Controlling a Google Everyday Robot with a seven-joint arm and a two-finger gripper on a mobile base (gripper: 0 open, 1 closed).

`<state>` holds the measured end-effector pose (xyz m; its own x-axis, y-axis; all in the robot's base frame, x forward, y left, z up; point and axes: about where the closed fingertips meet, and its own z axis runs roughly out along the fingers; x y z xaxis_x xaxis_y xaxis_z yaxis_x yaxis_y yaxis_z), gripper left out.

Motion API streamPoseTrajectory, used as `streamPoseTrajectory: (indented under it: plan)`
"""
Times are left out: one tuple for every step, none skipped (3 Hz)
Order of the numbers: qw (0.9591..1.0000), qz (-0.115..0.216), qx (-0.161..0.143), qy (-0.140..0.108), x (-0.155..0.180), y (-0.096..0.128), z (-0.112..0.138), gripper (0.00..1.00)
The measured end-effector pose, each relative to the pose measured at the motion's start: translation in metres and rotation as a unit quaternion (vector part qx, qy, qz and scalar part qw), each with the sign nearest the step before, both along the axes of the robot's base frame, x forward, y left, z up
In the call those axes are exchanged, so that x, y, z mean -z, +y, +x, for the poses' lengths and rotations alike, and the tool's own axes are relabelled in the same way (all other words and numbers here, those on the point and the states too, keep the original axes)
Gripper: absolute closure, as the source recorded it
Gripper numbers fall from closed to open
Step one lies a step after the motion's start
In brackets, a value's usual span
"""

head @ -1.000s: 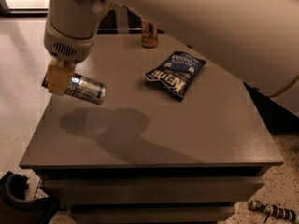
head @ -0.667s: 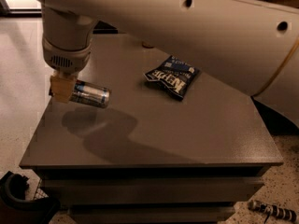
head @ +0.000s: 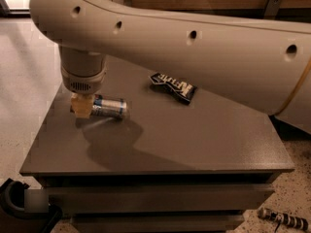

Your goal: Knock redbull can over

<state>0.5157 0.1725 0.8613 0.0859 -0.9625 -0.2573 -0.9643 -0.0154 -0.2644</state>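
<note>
Since a second ago the arm (head: 194, 47) has swung across the top of the view and now fills much more of it, hiding the back edge of the table (head: 194, 144), where a gold-brown can showed earlier. The redbull can (head: 111, 107) was held in the air by the gripper then, and it is on its side now, near the table's left edge with its length running left to right. The gripper (head: 81, 106) hangs straight down from the wrist and sits at the can's left end, clasping it. The dark snack bag (head: 173, 87) lies flat, well apart from the can toward the middle back, as before. Its white lettering is too blurred to read, and the can shows only blue and silver bands with no legible writing.
</note>
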Motion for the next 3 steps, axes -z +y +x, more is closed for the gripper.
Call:
streamPoseTrajectory:
  plan:
    - [0.9996,0.002,-0.026,-0.007,0.008,0.018,-0.003,1.0]
    - [0.998,0.019,-0.06,-0.005,0.006,0.043,-0.012,1.0]
    - [0.9976,0.021,-0.066,-0.005,0.005,0.047,-0.014,0.85]
